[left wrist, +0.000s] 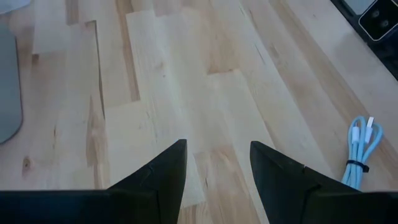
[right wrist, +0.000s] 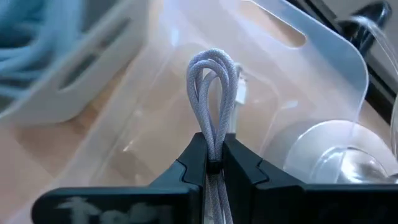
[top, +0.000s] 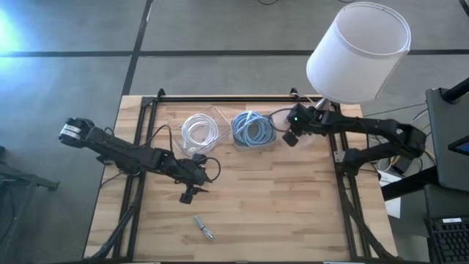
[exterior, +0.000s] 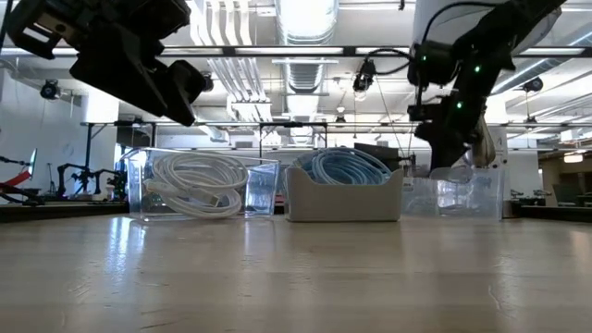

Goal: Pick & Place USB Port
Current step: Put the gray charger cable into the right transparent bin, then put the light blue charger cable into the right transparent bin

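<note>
My right gripper (right wrist: 214, 163) is shut on a coiled pale grey braided cable (right wrist: 213, 93). It hovers over a clear empty bin (right wrist: 311, 74) at the table's far right; the high view shows this gripper (top: 291, 136) over the bin (top: 306, 130). My left gripper (left wrist: 217, 168) is open above bare wood near the table's middle (top: 189, 193). A small light-blue cable bundle (left wrist: 360, 148) lies flat on the table toward the near edge (top: 203, 227), apart from both grippers. My right gripper pinches the grey cable bundle between its two fingers (right wrist: 196, 158), several strands together, just below the looped end (right wrist: 213, 65). The loops stand out past the fingertips, lifted clear over the clear bin. The rest of the cable runs back between the fingers, hidden.
A clear bin of white cables (top: 199, 132) and a grey bin of blue cables (top: 253, 130) stand side by side along the far edge; the low view shows them as well (exterior: 199, 185) (exterior: 344, 190). A white lampshade (top: 359, 51) hangs over the far right corner.
</note>
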`<state>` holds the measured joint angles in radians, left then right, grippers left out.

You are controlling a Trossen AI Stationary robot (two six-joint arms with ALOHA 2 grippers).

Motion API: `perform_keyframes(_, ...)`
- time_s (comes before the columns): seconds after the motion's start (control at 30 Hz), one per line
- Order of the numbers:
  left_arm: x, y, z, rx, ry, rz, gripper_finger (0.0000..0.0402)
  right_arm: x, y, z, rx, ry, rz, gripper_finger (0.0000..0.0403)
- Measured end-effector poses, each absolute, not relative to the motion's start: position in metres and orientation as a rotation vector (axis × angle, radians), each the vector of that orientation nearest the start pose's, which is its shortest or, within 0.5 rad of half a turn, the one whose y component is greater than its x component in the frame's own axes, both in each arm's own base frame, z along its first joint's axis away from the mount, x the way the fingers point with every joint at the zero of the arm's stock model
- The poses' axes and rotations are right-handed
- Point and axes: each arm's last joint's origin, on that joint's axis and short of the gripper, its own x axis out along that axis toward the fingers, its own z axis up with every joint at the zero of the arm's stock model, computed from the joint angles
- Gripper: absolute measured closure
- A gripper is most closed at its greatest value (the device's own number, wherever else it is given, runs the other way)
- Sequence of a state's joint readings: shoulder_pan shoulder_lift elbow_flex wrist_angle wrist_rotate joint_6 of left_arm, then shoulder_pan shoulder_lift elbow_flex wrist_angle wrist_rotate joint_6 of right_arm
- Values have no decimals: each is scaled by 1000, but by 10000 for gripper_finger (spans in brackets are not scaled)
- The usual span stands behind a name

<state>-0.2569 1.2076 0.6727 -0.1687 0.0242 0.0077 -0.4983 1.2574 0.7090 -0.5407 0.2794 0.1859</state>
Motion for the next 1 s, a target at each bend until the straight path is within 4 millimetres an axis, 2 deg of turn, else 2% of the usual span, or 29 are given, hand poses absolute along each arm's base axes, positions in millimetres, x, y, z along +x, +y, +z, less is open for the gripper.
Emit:
perform_keyframes(0.33,233,-62,215,89,703,-271,221,196,-129,167,328,1179,-679,370)
perform_keyframes(0.57,233,-62,215,90,702,-267,221,204,-134,155,344,1248,-649,319)
perform_keyframes(0.8,233,-62,215,90,702,-267,221,210,-138,164,314,1222,-668,270)
perform_keyframes(1.0,233,-62,214,102,703,-276,221,212,-136,185,299,1150,-668,249)
